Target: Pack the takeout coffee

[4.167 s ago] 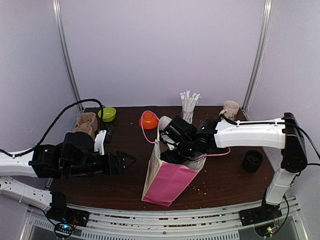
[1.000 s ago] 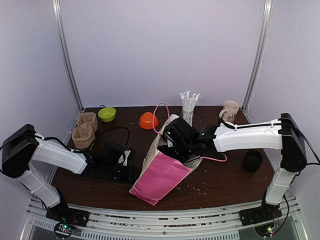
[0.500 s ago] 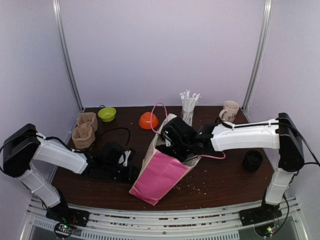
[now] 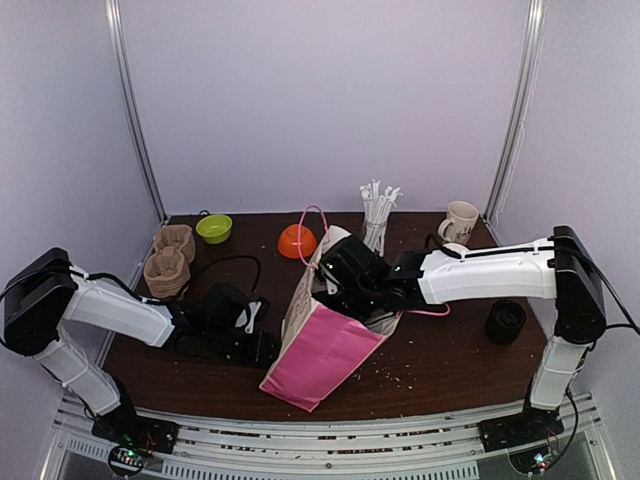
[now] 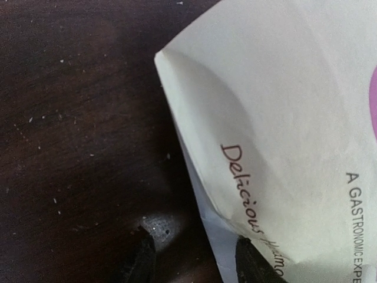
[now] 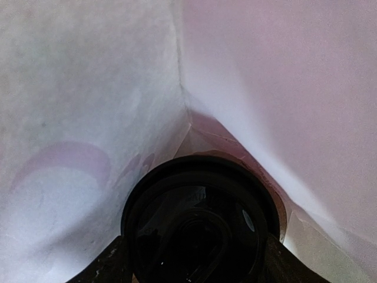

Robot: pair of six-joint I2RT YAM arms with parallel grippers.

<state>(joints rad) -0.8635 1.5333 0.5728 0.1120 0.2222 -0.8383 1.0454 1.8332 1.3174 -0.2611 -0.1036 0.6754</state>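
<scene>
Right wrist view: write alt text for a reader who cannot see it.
The takeout coffee, black lid toward the camera, fills the lower frame, held between the fingers of the right gripper. Around it rise the white paper walls of the bag, tinted pink, meeting at a crease.

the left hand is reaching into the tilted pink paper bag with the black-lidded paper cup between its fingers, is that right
Wrong arm: the right hand reaches into the tilted pink paper bag with the black-lidded paper cup between its fingers, as the right wrist view shows. The left hand is outside, low by the bag's corner.
</scene>
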